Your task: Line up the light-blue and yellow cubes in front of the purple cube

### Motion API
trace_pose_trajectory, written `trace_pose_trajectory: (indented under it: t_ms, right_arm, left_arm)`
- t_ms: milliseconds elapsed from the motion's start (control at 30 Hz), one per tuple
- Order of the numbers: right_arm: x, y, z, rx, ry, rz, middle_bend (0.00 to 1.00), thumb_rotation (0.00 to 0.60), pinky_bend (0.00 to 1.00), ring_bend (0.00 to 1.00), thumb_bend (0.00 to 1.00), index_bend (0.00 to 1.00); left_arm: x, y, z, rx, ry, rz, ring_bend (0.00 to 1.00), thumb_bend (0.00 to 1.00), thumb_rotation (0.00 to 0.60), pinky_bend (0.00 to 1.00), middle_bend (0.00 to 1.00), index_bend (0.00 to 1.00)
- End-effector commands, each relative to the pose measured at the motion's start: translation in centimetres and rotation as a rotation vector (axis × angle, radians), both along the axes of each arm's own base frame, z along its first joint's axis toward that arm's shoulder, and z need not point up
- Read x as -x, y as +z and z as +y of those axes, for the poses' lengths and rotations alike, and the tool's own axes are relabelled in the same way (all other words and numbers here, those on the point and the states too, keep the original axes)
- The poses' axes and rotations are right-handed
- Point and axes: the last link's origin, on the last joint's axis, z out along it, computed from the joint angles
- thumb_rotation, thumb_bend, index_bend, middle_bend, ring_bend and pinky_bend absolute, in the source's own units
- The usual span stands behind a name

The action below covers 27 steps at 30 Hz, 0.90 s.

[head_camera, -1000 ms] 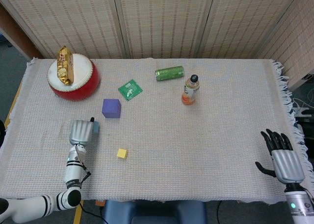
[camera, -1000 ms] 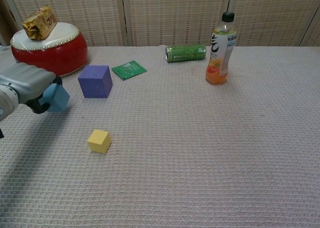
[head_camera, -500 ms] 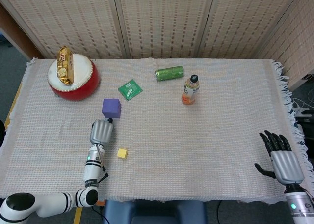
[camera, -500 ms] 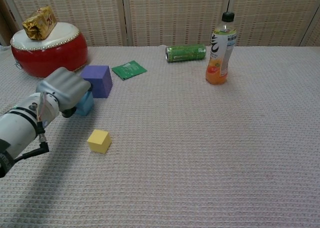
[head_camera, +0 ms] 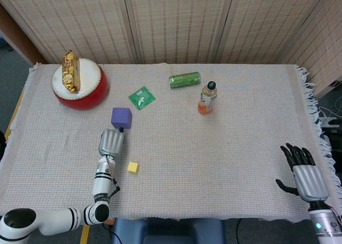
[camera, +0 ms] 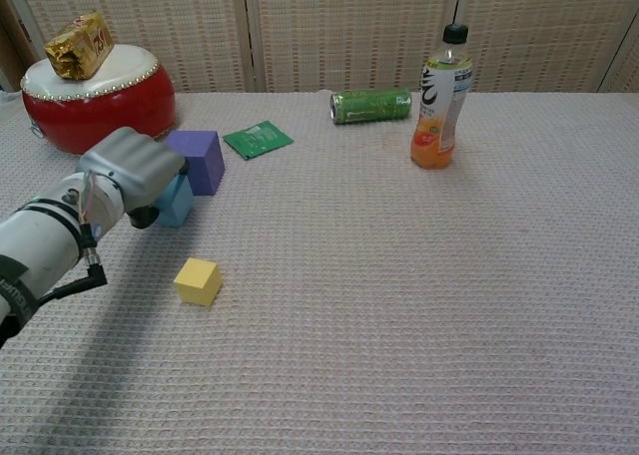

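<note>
The purple cube (head_camera: 121, 117) (camera: 198, 159) stands left of centre on the woven cloth. Directly in front of it, my left hand (head_camera: 111, 142) (camera: 130, 171) grips the light-blue cube (camera: 177, 204), fingers curled over its top. The cube is low, at or just above the cloth; the head view hides it under the hand. The small yellow cube (head_camera: 133, 167) (camera: 198, 280) lies nearer the front edge, a little right of the hand and apart from it. My right hand (head_camera: 304, 174) hangs open at the table's front right corner, fingers spread and empty.
A red drum (head_camera: 80, 83) (camera: 100, 101) with a gold packet (head_camera: 70, 70) on top stands at the back left. A green sachet (head_camera: 141, 97), a lying green can (head_camera: 185, 79) and an upright orange drink bottle (head_camera: 207, 98) (camera: 440, 101) sit behind centre.
Over the last second my left hand carried the light-blue cube rightward to just in front of the purple cube, then barely shifted. The right hand drifted slightly toward the front edge.
</note>
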Motion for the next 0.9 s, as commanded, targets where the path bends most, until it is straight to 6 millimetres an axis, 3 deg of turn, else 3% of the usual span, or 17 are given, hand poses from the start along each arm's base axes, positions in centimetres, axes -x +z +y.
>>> trace_pose_trajectory:
  t_ms: [33, 467, 700, 900]
  right_arm:
    - [0.0, -0.11, -0.02, -0.004, -0.001, 0.002, 0.0, 0.498, 0.0, 0.0, 0.0, 0.0]
    - [0.11, -0.24, -0.09, -0.009, -0.009, 0.007, 0.0, 0.499, 0.0, 0.0, 0.0, 0.0]
    - [0.06, -0.21, -0.01, -0.008, -0.009, 0.009, 0.0, 0.498, 0.0, 0.0, 0.0, 0.0]
    - [0.1, -0.25, -0.02, -0.012, -0.013, 0.014, 0.0, 0.499, 0.0, 0.0, 0.0, 0.0]
  left_arm:
    - [-0.24, -0.03, 0.15, 0.006, -0.005, 0.011, 1.0, 0.42, 0.6, 1.0, 1.0, 0.56]
    - [-0.79, -0.2, 0.61, 0.025, -0.003, 0.031, 1.0, 0.42, 0.6, 1.0, 1.0, 0.55]
    - [-0.5, -0.51, 0.53, 0.037, 0.0, 0.037, 1.0, 0.42, 0.6, 1.0, 1.0, 0.39]
    - [-0.67, -0.54, 0.46, 0.038, -0.017, 0.026, 1.0, 0.42, 0.6, 1.0, 1.0, 0.32]
